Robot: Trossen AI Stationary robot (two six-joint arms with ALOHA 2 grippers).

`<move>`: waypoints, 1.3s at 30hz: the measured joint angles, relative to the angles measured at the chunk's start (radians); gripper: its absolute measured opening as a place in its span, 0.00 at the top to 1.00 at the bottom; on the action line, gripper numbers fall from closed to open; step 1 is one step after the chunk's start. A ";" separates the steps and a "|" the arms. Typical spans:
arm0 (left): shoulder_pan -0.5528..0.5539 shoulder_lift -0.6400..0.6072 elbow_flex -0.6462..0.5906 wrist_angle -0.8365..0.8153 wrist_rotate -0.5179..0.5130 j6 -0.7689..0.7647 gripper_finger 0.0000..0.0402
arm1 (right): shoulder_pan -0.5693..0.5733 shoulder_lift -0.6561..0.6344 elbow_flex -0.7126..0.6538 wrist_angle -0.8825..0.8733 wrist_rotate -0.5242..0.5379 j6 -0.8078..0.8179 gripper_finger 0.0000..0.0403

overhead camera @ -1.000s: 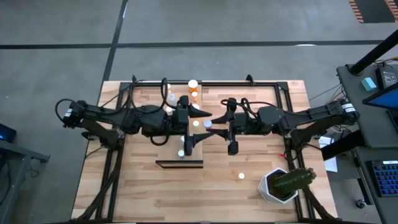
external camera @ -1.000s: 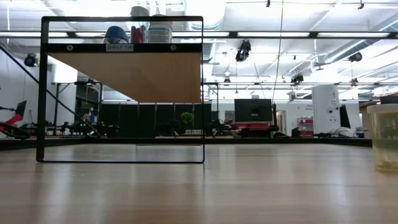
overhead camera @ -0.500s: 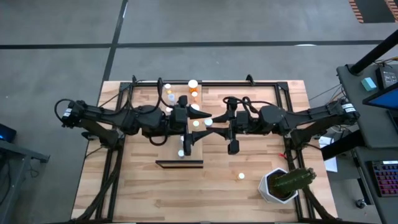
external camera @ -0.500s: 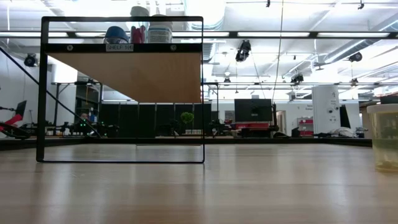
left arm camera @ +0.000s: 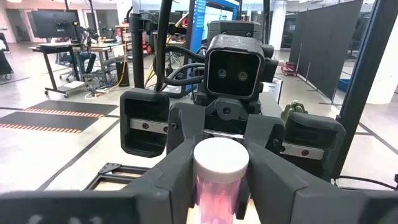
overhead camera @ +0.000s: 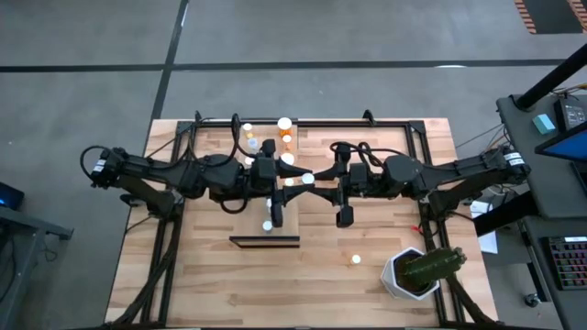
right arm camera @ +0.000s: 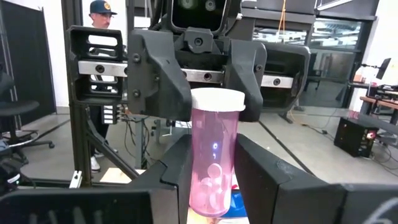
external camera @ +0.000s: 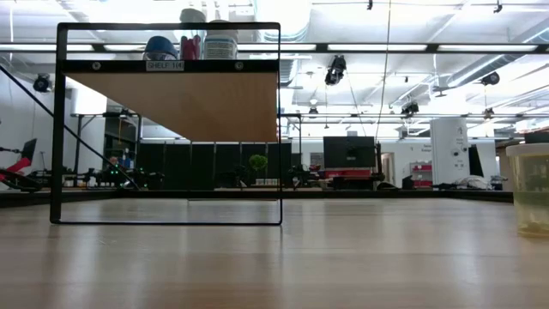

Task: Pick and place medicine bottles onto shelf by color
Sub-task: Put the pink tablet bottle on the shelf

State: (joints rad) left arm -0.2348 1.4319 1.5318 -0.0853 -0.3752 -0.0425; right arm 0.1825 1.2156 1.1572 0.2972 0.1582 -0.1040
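High up, just right of the shelf [overhead camera: 248, 225], my right gripper [right arm camera: 214, 186] clamps a pink bottle [right arm camera: 214, 143] upright while my left gripper [left arm camera: 221, 180] faces it; whether the left has hold, I cannot tell. A few shelved bottles [external camera: 190, 43] stand sorted, blue and pink among them. One loose bottle waits to the right of the shelf. My arms hide others, so the count is unclear.

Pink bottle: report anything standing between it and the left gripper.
Nothing visible does. The pink bottle stands upright in the right gripper, and the left gripper meets it from the opposite side, with no other thing between them.
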 joint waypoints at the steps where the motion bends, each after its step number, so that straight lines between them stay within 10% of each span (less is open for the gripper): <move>1: 0.000 0.000 0.000 0.000 0.000 0.000 0.71 | 0.000 0.000 0.000 0.000 0.000 0.000 0.76; 19: 0.000 -0.017 0.000 -0.025 -0.011 -0.003 0.76 | 0.000 -0.003 0.000 -0.024 0.002 0.042 0.54; 39: -0.257 -0.217 -0.012 -0.647 -0.161 -0.242 0.76 | 0.000 -0.028 0.000 -0.086 0.026 0.112 0.48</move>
State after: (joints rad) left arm -0.4916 1.2149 1.5195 -0.7321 -0.5358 -0.2846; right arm 0.1825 1.1876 1.1572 0.2111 0.1843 0.0080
